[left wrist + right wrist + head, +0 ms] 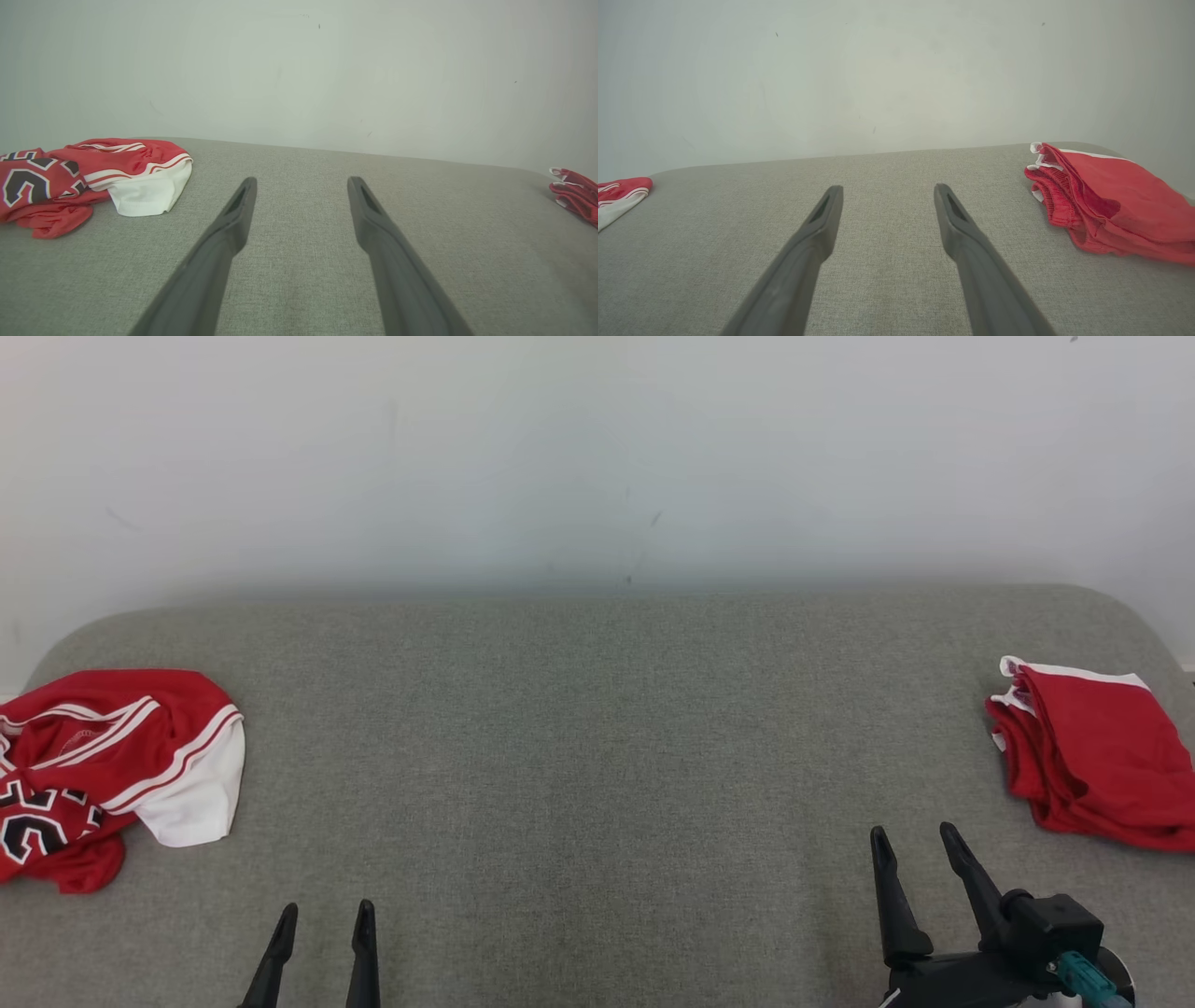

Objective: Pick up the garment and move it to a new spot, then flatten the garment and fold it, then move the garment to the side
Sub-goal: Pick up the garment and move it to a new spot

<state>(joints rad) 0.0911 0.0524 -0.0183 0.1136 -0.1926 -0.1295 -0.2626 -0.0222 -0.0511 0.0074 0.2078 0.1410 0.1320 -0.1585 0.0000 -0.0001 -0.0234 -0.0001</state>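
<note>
Head view crops the crumpled red jersey (112, 747) at its left edge, its number perhaps 23, plainer from the left wrist; left gripper (327, 907) and right gripper (913, 831) gape empty.

Matt woven grey couch (597, 756) cloth

A padded surface (597, 756) stretches from left to right, with a wall (597, 448) standing behind its far edge. A heaped garment (103, 765) lies on the surface at its far left end. A folded garment (1092, 756) lies on the surface at its far right end, well apart from the heap, with a wide stretch of surface between them. The left gripper (327, 907) sits at the near edge, right of the heap. The right gripper (913, 831) sits at the near edge, just left of and nearer than the folded garment.
</note>
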